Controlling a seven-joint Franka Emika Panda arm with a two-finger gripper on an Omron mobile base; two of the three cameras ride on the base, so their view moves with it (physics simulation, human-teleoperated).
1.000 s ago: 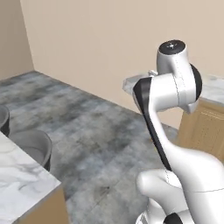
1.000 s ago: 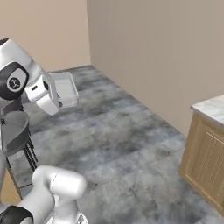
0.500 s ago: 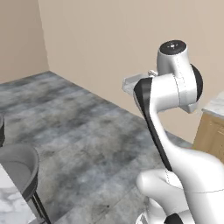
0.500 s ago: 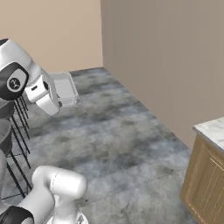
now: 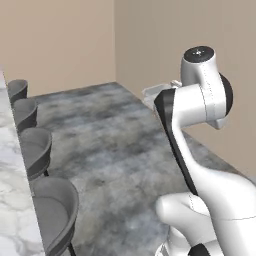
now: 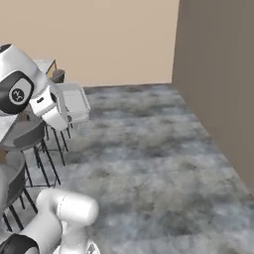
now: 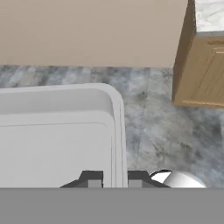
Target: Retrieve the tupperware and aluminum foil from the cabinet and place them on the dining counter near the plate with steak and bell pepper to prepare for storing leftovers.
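1. We have the pincer (image 7: 114,177) clenched on the rim of the tupperware (image 7: 57,135): in the hand view the two dark tips straddle one thin side wall close to a rounded corner, with the rest of the container reaching out to one side

2. In the right base view the tupperware (image 6: 73,102) hangs in the air ahead of the wrist, above the patterned grey floor (image 6: 149,149) and near the grey stools (image 6: 20,144). It rests on nothing

3. We judge the hold to be the weak point. A grip on one wall near a corner leaves most of the container unsupported, so a sharp turn or stop of the base could make it pivot between the tips or slip free and drop to the floor

4. The dining surface (image 5: 12,190) lies along the left edge of the left base view with stools (image 5: 55,205) tucked beside it. If we swing the arm low toward it, the container or the forearm could clip a stool back

5. The plate is not in view here, so we cannot tell how near the drop spot is. Letting go too early would leave the container away from it

6. The aluminum foil is not yet fetched, so we judge that half the job remains
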